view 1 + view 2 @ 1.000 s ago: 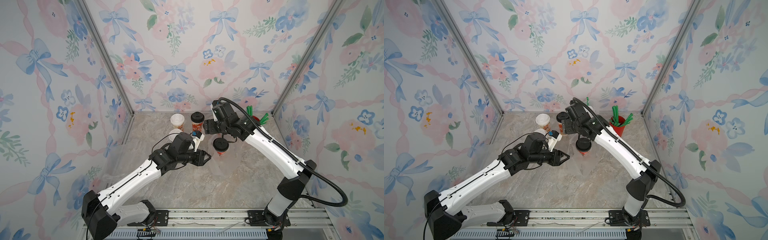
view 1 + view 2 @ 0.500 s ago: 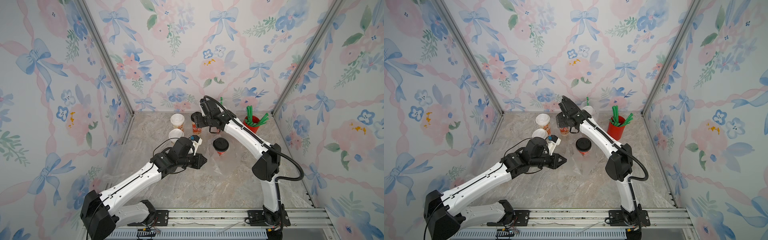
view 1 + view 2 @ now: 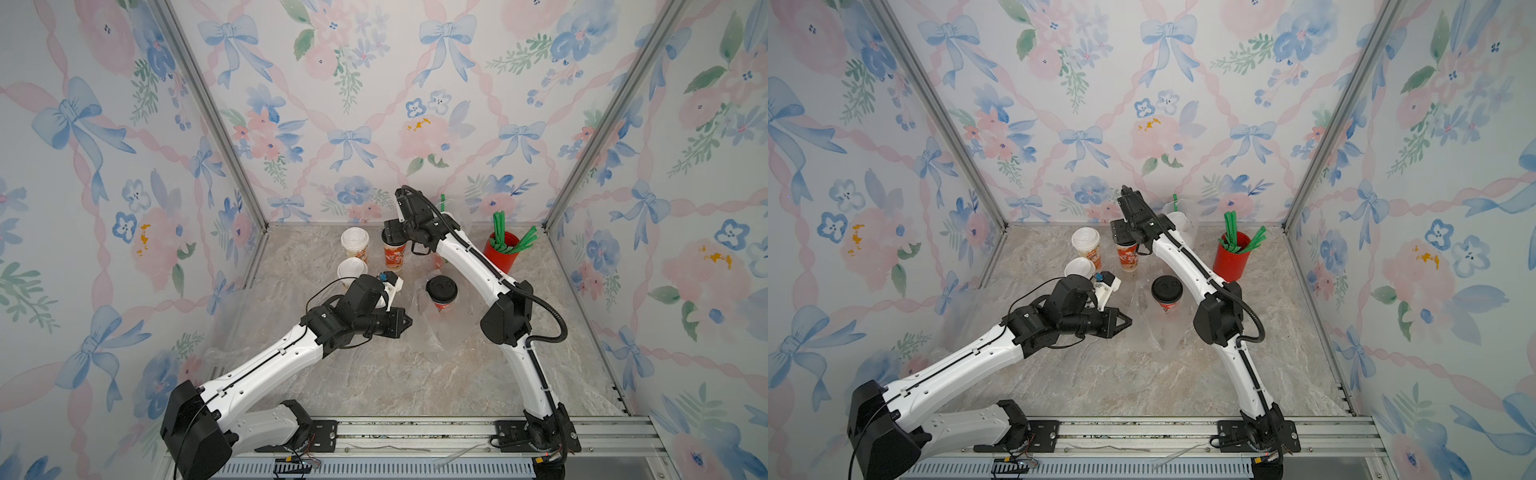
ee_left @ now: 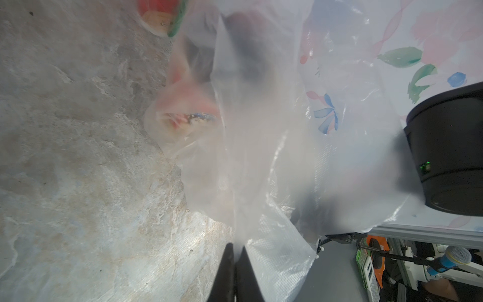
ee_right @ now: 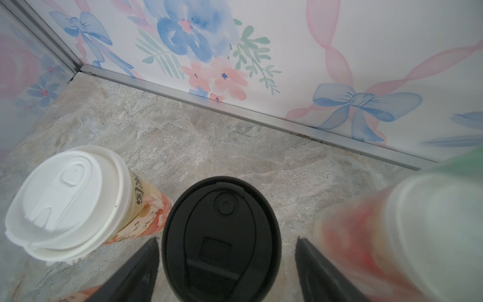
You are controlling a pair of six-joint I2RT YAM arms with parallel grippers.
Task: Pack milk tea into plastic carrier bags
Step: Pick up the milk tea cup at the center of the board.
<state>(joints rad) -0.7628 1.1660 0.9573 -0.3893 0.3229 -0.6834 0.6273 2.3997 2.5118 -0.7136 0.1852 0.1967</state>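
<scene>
Now pinches the carrier bag (image 4: 261, 157), centre cup (image 3: 441, 293) apparently inside, with left gripper (image 4: 236, 247) jaws closed on film; straddles the black-lidded cup (image 5: 222, 209) at the back with right gripper (image 5: 226, 239) jaws wide open. Risks slipping or tearing thin film, or knocking the white-lidded cup (image 5: 68, 204) just beside. Marbled surface (image 3: 374, 382); bow-and-flower papered walls (image 3: 353, 104).

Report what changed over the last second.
The right gripper swung back from over the bagged cup to the rear black-lidded cup, jaws open either side of its lid. The left gripper closed on the bag edge. The white-lidded cups and straw cup stayed put.
</scene>
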